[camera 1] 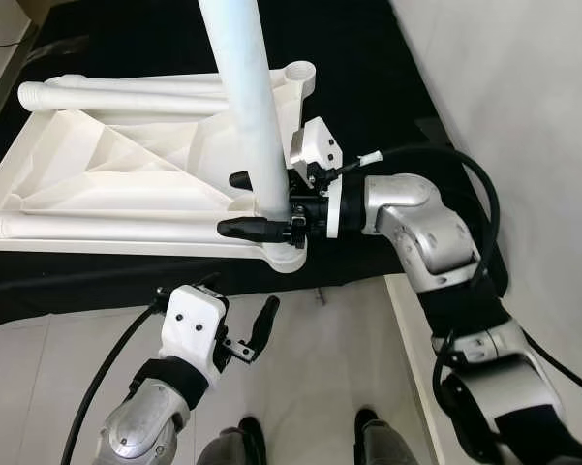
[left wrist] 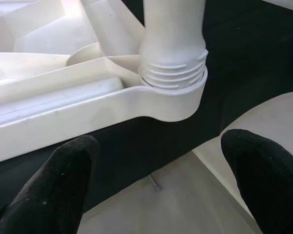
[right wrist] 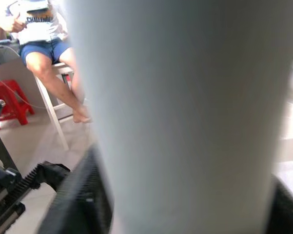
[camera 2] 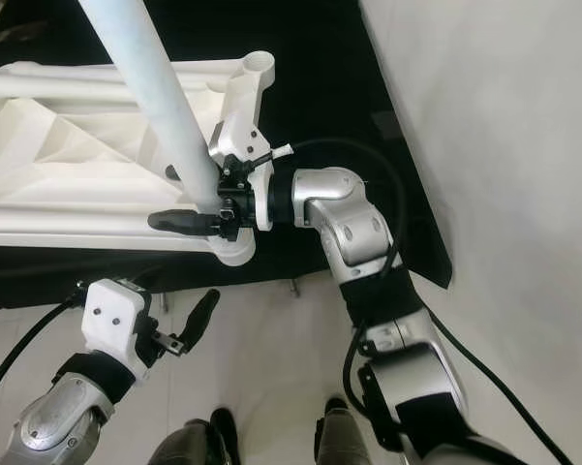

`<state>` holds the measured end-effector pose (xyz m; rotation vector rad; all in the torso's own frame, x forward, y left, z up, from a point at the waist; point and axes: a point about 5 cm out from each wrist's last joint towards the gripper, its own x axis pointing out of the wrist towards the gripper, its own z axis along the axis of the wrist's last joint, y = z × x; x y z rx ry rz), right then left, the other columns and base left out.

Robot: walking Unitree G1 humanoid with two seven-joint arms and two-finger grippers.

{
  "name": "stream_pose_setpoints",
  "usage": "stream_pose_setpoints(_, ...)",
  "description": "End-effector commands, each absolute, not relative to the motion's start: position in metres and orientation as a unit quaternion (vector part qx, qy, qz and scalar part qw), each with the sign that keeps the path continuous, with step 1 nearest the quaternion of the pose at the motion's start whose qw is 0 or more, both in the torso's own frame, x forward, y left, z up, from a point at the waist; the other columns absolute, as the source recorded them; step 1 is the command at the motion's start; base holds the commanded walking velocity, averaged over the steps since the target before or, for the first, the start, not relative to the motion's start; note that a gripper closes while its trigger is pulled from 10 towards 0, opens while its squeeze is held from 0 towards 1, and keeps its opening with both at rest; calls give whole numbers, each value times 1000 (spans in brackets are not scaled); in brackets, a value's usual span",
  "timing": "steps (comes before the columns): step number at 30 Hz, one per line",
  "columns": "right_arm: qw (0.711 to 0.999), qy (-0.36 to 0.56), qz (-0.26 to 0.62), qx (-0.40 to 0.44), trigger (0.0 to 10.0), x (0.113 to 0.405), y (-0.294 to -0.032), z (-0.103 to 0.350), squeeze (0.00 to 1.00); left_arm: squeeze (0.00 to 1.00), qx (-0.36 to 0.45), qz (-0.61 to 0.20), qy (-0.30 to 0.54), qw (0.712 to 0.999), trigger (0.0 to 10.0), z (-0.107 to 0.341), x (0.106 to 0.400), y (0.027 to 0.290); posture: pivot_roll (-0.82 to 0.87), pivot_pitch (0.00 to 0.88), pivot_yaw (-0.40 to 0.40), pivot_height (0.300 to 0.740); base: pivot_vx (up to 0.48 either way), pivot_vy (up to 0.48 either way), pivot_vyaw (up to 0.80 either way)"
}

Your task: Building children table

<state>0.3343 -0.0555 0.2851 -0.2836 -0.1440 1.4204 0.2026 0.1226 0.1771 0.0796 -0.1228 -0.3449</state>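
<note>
A white plastic children's table (camera 1: 126, 165) lies upside down on a black mat (camera 1: 368, 58). One white leg (camera 1: 247, 97) stands upright in the near right corner socket (left wrist: 175, 97), with several threads showing above the socket. My right gripper (camera 1: 229, 203) is shut on this leg well above its base, one black finger on each side. The leg (right wrist: 185, 117) is close up in the right wrist view. My left gripper (camera 1: 242, 291) hangs open over the floor, just in front of that corner and apart from the table, its fingertips (left wrist: 68, 165) spread wide.
More white legs (camera 1: 126, 95) lie along the far edge of the underside, another (camera 1: 107, 228) along the near edge. An open corner socket (camera 1: 298, 73) is at the far right. A white wall (camera 1: 523, 97) is on the right. A person (right wrist: 44, 44) sits on a chair beside a red stool (right wrist: 9, 97).
</note>
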Motion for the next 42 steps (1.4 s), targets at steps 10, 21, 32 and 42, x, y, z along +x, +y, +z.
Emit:
stream_pose_setpoints(10, 745, -52, 647, -154, 0, 336, -63, 278, 0, 0, 42, -171, -50, 983, 10000, 174, 199, 124, 10, 335, 100, 740, 0, 0, 0)
stream_pose_setpoints(21, 958, 84, 272, -36, 0, 305, -45, 188, 0, 0, 43, -173, -49, 983, 10000, 173, 200, 125, 3, 323, 100, 740, 0, 0, 0)
stream_pose_setpoints(32, 923, 24, 383, -13, 10000, 315, -22, 215, 1000, 0, 44, -171, -50, 983, 10000, 174, 201, 124, 5, 331, 92, 740, 0, 0, 0)
stream_pose_setpoints(42, 822, -39, 564, -69, 10000, 309, -25, 244, 0, 0, 41, -169, -53, 983, 10000, 175, 202, 123, 10, 336, 89, 740, 0, 0, 0)
